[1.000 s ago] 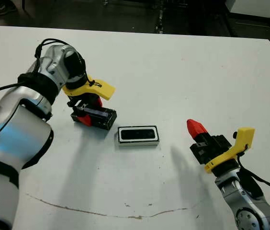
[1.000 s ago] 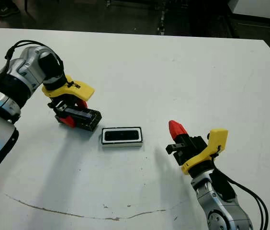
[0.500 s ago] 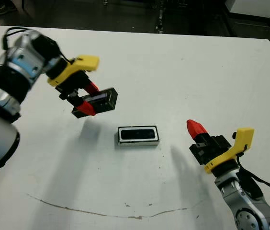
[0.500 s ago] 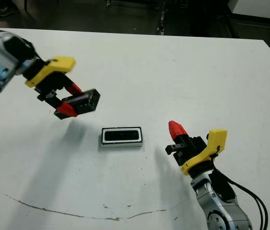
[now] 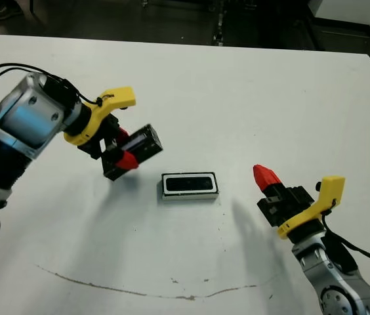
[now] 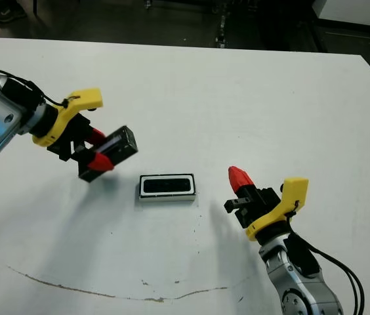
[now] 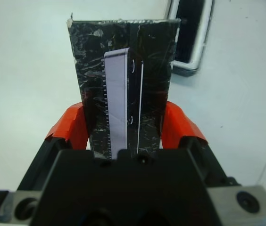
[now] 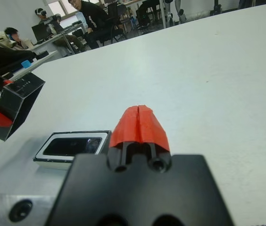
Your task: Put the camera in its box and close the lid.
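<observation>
1. Two arms share the work, and we start at the left: our left jaws (image 5: 121, 149) are clamped on the lid (image 5: 134, 150), holding it tilted in the air, off the desk (image 5: 250, 98) — presumably so it can be swung over and set down flat.
2. Just right of the lid lies the box (image 5: 189, 186), flat on the desk with its open side up. We see a dark bar inside its white walls, which we take to be the camera (image 5: 189, 183), already seated; only the closing looks to be left.
3. Farther right, well apart from the box, our right jaws (image 5: 266, 176) are pressed together on nothing — parked low near the desk, we judge, to leave the lid a free path.
</observation>
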